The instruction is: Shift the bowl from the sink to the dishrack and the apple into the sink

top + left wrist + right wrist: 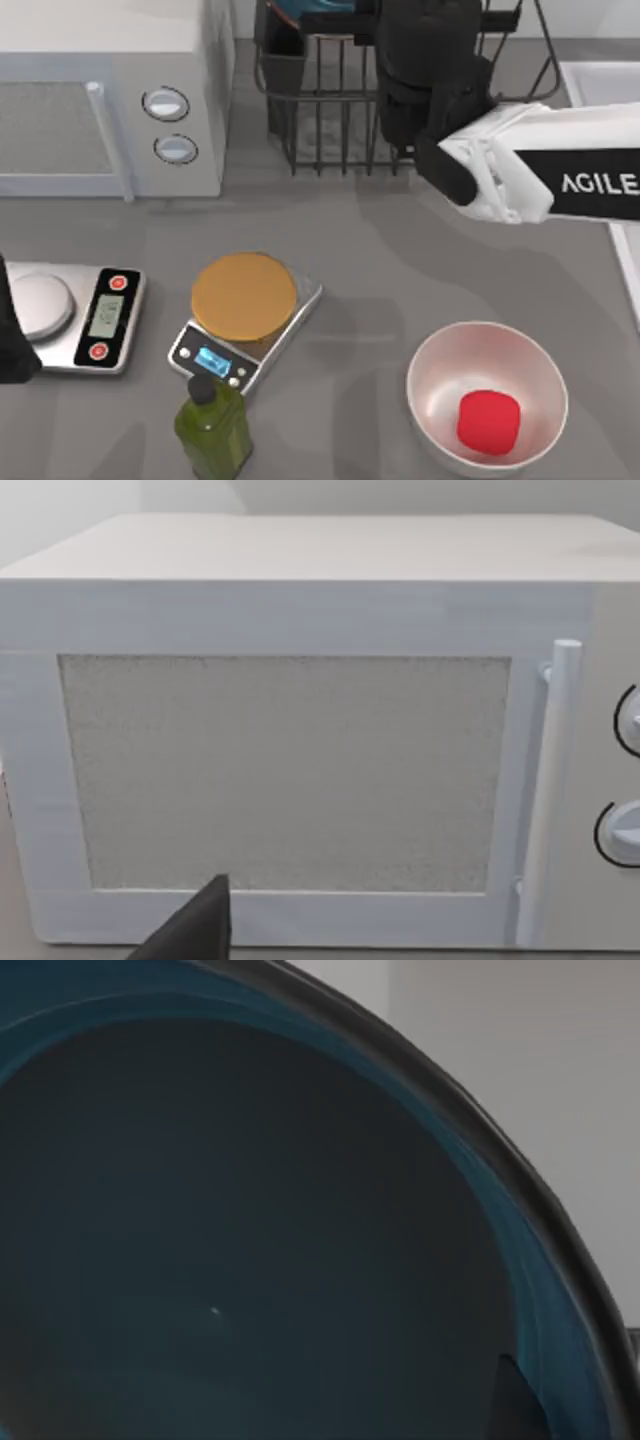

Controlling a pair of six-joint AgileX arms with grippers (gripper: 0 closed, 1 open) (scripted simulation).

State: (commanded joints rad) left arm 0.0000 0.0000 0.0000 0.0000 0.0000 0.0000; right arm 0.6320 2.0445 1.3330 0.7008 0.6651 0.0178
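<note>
Glossy pale bowl [487, 396] catches the light, matt red apple [487, 421] inside. Brushed-metal scales [245, 325], black wire dishrack [330, 110], smooth matt microwave [300, 730] with a speckled door, teal bowl [250, 1240] showing a smooth, dull interior.

Two bowls [487, 395] [250, 1240], two scales [75, 315] [245, 320], one apple [488, 420], one bottle [212, 425], one microwave [110, 90].

Kitchen clutter on the grey table

A white microwave [110, 95] stands at back left; two scales [75, 315] [245, 320] (one round-topped), an oil bottle [213, 430] and a pale bowl [440, 385] sit in front.
</note>
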